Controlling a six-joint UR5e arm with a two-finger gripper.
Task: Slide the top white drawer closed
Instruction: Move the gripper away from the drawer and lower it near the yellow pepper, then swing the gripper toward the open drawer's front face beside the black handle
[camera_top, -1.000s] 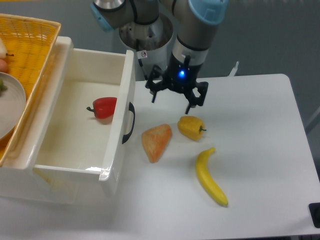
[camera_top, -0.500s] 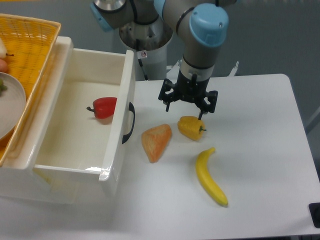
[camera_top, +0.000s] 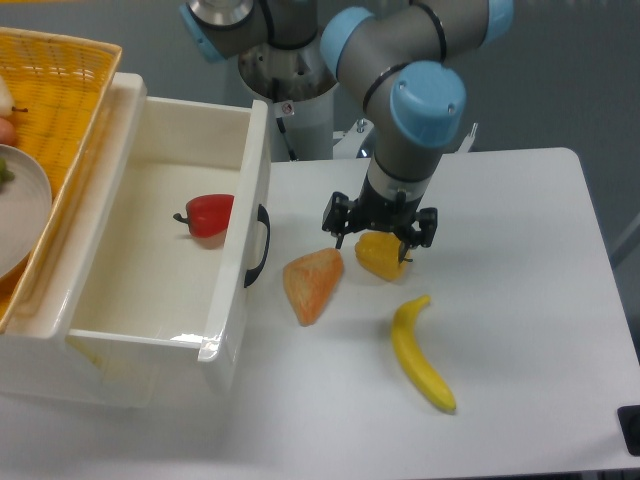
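The top white drawer (camera_top: 243, 255) stands pulled far out of its cabinet, its front panel with the curved black handle (camera_top: 260, 246) facing the table. A red pepper (camera_top: 209, 214) lies inside it. My gripper (camera_top: 379, 234) hangs open well to the right of the handle, its fingers spread high above the table and holding nothing. Nothing touches the drawer front.
An orange wedge-shaped piece (camera_top: 312, 283) lies between the drawer front and the yellow pepper. A banana (camera_top: 421, 354) rests nearer the table's front. A yellow wicker basket (camera_top: 70, 110) with a plate sits on the cabinet at the left. The arm's base (camera_top: 292, 75) stands behind.
The gripper has moved right and toward the front, dropping lower but still high above the table. The drawer has not moved.
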